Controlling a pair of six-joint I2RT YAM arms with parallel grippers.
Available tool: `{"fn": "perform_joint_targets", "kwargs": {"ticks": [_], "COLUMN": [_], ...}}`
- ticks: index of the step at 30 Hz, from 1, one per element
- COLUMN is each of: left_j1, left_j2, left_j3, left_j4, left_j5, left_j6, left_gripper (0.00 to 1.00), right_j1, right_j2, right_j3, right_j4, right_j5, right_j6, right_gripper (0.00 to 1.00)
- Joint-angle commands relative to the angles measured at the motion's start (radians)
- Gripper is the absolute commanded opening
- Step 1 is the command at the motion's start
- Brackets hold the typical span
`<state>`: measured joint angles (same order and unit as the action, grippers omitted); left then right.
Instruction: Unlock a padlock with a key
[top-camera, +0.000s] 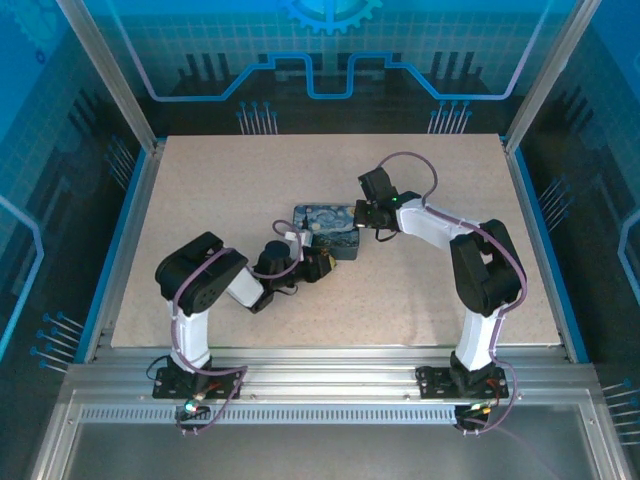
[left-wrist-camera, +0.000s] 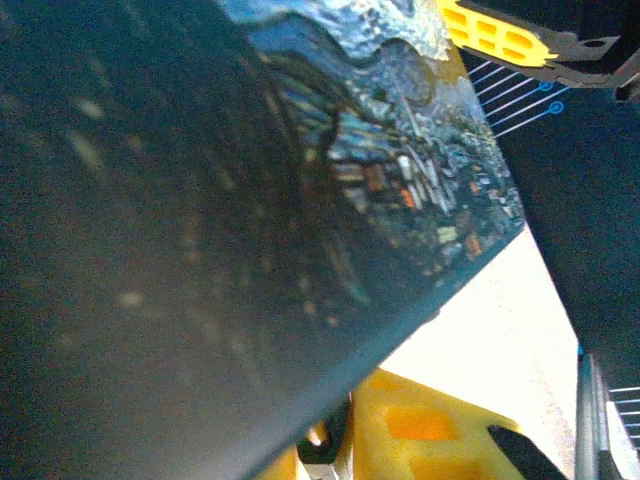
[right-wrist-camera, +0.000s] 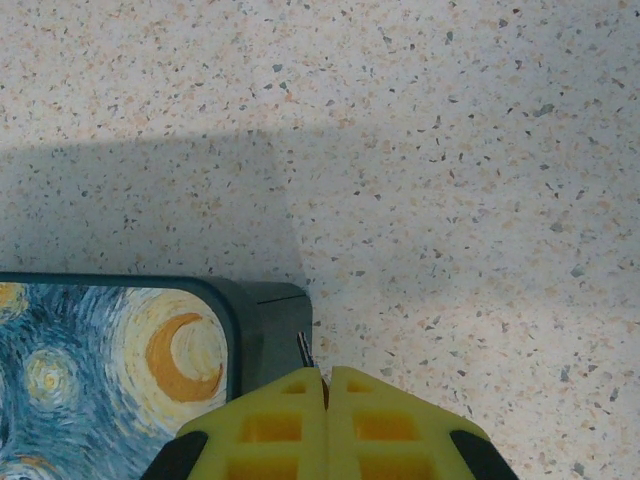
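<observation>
The painted night-sky tin (top-camera: 325, 228) lies mid-table. My right gripper (top-camera: 360, 213) is at its right corner, shut on the key (right-wrist-camera: 304, 349), a thin dark metal tip poking out between the yellow fingers (right-wrist-camera: 270, 420) beside the tin's dark corner (right-wrist-camera: 270, 320). My left gripper (top-camera: 316, 263) is pressed against the tin's near edge. In the left wrist view the tin (left-wrist-camera: 400, 180) looms over its fingers (left-wrist-camera: 430, 430), which stand close together round a small dark and silver piece (left-wrist-camera: 322, 445), apparently the padlock, mostly hidden under the tin's edge.
Speckled beige tabletop (right-wrist-camera: 450, 150) stretches round the tin, with free room to the right and behind. Aluminium frame posts and blue walls bound the table (top-camera: 520, 150). The right gripper's yellow finger (left-wrist-camera: 490, 35) shows beyond the tin from the left wrist.
</observation>
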<state>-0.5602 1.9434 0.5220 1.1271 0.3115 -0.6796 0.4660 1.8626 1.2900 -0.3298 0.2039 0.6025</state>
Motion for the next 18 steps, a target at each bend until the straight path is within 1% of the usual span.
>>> {"fn": "perform_joint_targets", "kwargs": {"ticks": [1,5,10,11,15,18], "left_j1": [0.015,0.019,0.034,0.037,0.046,0.058], "left_j2": [-0.026,-0.050,-0.088,-0.102,-0.163,-0.200], "left_j3": [0.006,0.014,0.045,0.057,0.139,0.190], "left_j4": [-0.093,-0.163,-0.288,-0.340,-0.597,-0.741], "left_j5": [0.011,0.010,0.057,0.060,0.087,0.101], "left_j6": [0.011,0.031,0.035,0.033,0.055,0.056], "left_gripper": [0.12,0.10,0.07,0.07,0.00,0.00], "right_j1": [0.015,0.015,0.010,0.005,-0.015,-0.029], "right_j2": [-0.024,-0.020,-0.021,-0.023,-0.037,-0.060], "right_j3": [-0.012,-0.014,-0.016,-0.018,-0.036,-0.065], "right_j4": [-0.008,-0.005,0.002,0.002,0.006,0.017], "right_j5": [-0.008,-0.011,-0.020,-0.024,-0.030,-0.035], "right_j6": [0.011,0.013,0.006,0.003,-0.004,-0.009], "right_gripper": [0.00,0.00,0.00,0.00,0.00,0.00]}}
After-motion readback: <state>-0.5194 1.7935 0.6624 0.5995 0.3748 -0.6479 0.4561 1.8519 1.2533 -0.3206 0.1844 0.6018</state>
